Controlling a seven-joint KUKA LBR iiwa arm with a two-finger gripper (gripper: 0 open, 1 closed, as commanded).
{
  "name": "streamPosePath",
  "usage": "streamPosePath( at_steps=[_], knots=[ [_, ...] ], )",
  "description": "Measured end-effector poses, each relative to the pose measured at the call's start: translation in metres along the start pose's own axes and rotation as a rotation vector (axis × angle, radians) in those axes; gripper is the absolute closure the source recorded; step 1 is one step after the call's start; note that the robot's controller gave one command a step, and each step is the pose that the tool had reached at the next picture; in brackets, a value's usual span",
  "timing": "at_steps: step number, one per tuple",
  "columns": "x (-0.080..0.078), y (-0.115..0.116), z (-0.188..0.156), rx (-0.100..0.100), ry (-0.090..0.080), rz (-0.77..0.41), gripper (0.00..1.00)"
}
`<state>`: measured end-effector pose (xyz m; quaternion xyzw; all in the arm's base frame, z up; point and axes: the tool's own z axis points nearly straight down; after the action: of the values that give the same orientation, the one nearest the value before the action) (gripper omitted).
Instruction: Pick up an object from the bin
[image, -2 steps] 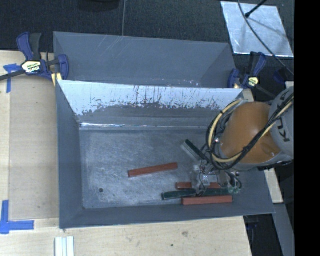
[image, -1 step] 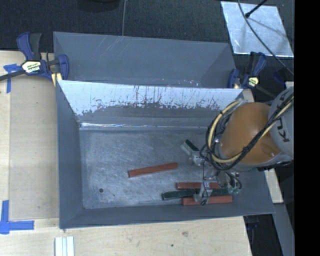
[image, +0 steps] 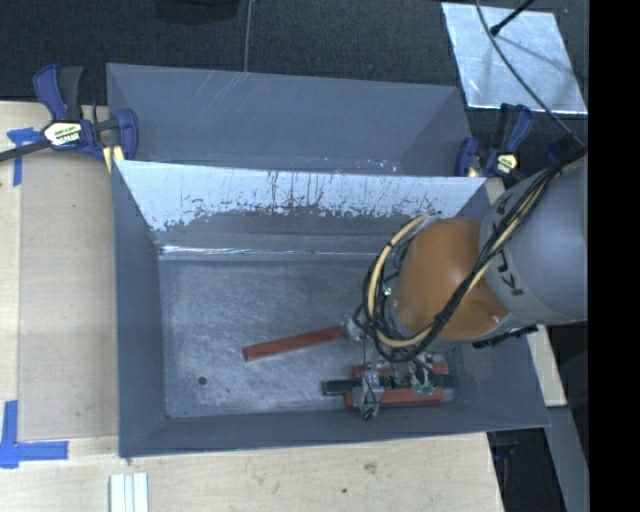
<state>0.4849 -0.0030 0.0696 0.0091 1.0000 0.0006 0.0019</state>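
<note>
1. A long reddish-brown stick (image: 293, 344) lies flat on the bin floor near the middle, slanting up towards the right.
2. Its right end reaches the cabled wrist under the orange cover (image: 445, 280).
3. The gripper (image: 370, 392) sits low by the near wall, right of the stick; I cannot tell whether it is spread or closed.
4. Red and green bits (image: 415, 393) show just beside it.
5. The grey bin (image: 140, 300) surrounds all.

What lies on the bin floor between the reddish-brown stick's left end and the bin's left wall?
Nothing: in the camera view the floor between the reddish-brown stick and the left wall is bare grey metal.
</note>
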Motion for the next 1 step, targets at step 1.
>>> streamPosePath(
  at_steps=[1],
  knots=[
    [-0.0002, -0.0022, -0.0033, 0.001, 0.001, 0.002, 1.00]
  ],
)
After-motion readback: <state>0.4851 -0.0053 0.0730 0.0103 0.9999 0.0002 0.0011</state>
